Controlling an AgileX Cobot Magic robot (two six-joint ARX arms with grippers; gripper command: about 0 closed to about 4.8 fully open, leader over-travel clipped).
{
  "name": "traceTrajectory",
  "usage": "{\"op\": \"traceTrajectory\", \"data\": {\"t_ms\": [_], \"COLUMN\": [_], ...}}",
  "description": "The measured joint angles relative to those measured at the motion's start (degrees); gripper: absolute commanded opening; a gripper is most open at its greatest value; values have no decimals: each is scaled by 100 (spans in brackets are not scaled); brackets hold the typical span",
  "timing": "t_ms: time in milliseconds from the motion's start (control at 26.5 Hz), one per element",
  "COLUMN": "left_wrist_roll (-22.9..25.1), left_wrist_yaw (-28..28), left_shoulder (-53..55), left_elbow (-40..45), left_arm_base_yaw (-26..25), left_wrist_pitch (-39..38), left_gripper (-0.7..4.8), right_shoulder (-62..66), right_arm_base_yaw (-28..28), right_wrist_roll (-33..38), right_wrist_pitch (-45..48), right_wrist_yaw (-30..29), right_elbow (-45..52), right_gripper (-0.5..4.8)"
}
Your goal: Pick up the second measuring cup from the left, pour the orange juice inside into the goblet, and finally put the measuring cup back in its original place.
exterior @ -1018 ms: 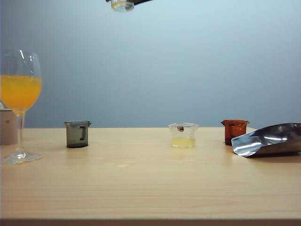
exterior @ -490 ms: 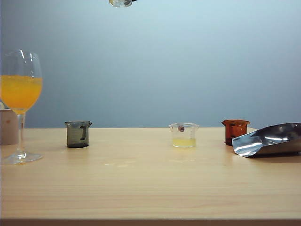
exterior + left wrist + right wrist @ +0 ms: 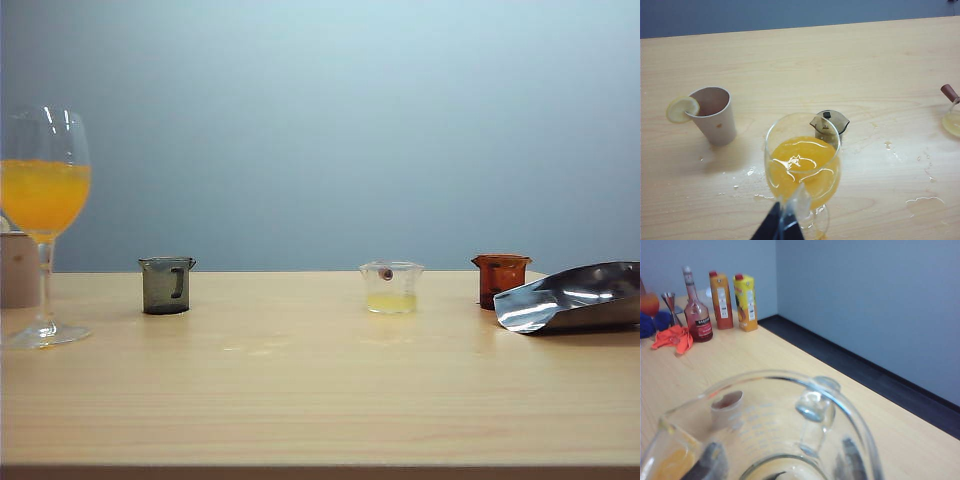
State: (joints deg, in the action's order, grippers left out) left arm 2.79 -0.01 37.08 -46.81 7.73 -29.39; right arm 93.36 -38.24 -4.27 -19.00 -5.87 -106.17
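Your table [image 3: 320,380] ran off the exterior view on both sides. The metal scoop [image 3: 570,298] was cut at the right edge and the beige cup [image 3: 16,268] at the left. Neither arm showed in that view.

The goblet [image 3: 45,130] stood near the table's left end, its bowl about half full of the orange juice [image 3: 44,195].

The second measuring cup [image 3: 770,430] was out of the exterior view. It filled the right wrist view, raised clear of the table, with a smear of orange low inside one corner. Your right gripper [image 3: 780,470] was clamped across it, its dark pads [image 3: 850,462] blurred through the wall on either side.

Your left gripper [image 3: 782,225] hung above the goblet. Only a dark wedge of it showed at the frame edge, so I could not tell its opening.
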Motion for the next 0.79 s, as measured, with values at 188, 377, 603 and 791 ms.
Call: {"op": "traceTrajectory", "data": {"t_ms": [188,377,603,791], "left_wrist_roll": [0,0,0,0], "left_wrist_yaw": [0,0,0,0], "left_shoulder": [0,0,11,13], "left_elbow": [0,0,0,0], "left_arm_base_yaw": [0,0,0,0], "left_wrist_pitch": [2,2,0,2], "left_gripper": [-3,-3,-3,-3], "right_shoulder": [-575,-929,-15,1202], "right_arm_base_yaw": [-2,-11,-146,-190], "right_wrist_roll": [177,365,549,553], "right_wrist_pitch": [339,1768,4645,5831], "right_wrist_yaw": [136,133,409,476], "right_elbow": [1353,3008,4527,4470], "right_gripper": [148,148,148,147]}}
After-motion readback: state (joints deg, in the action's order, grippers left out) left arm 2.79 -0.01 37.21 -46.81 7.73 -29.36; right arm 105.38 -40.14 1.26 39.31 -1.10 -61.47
